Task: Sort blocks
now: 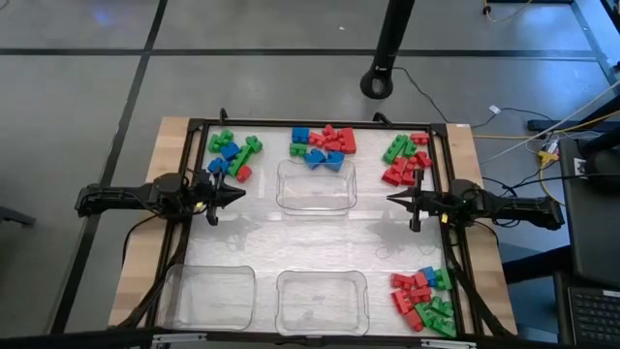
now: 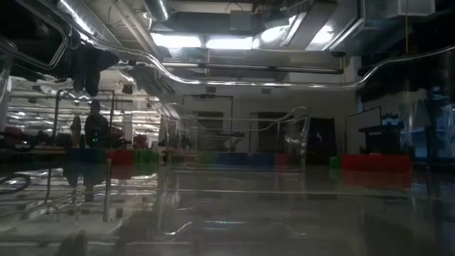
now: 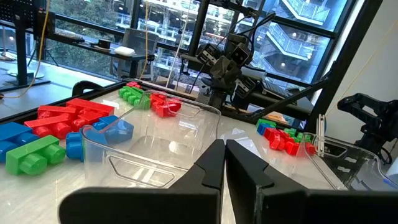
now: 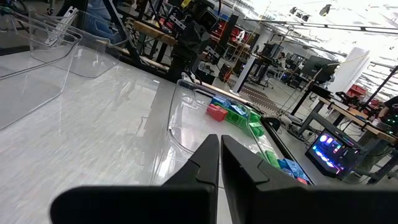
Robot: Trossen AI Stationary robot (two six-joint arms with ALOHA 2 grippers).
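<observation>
Red, green and blue blocks lie in four heaps on the white table: far left, far middle, far right and near right. My left gripper hovers level at the table's left side, shut and empty, pointing toward the right, just near of the far-left heap. My right gripper hovers at the right side, shut and empty, pointing left. In the left wrist view the shut fingers face a clear tray with blocks beside it. The right wrist view shows my right gripper shut above bare table.
Three clear trays rest on the table: one at far middle, one at near left, one at near middle. A black frame borders the table. Bare table surface lies between the two grippers. A stand's base sits on the floor beyond the far edge.
</observation>
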